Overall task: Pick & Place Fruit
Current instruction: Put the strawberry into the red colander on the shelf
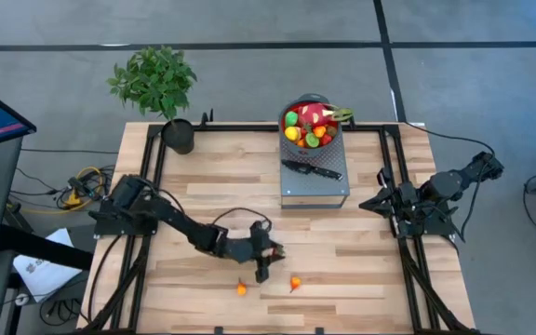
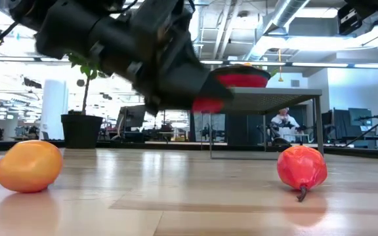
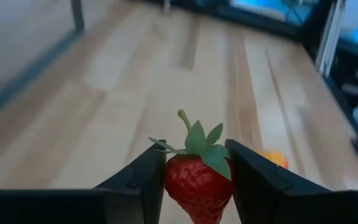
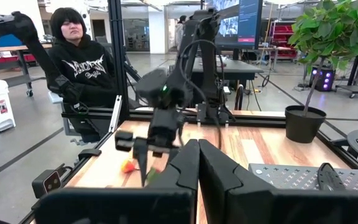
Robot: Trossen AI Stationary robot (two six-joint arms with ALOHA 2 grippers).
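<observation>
Two loose fruits lie near the table's front edge: an orange fruit point(image 1: 241, 288) and a red-orange fruit point(image 1: 295, 283), well apart with bare wood between them. One strawberry point(image 3: 197, 180) is clamped between the left gripper's point(image 1: 262, 270) fingers just above them, its green leaves and stem pointing forward, away from the wrist, its long axis along the fingers. Farther back, one red bowl point(image 1: 313, 109) heaped with fruit, including a dragon fruit point(image 1: 318, 115), stands on a grey stand point(image 1: 315, 186) beside one knife point(image 1: 311, 169). Over the table's right side, the right gripper point(image 4: 198, 163) waits, fingers pressed together.
</observation>
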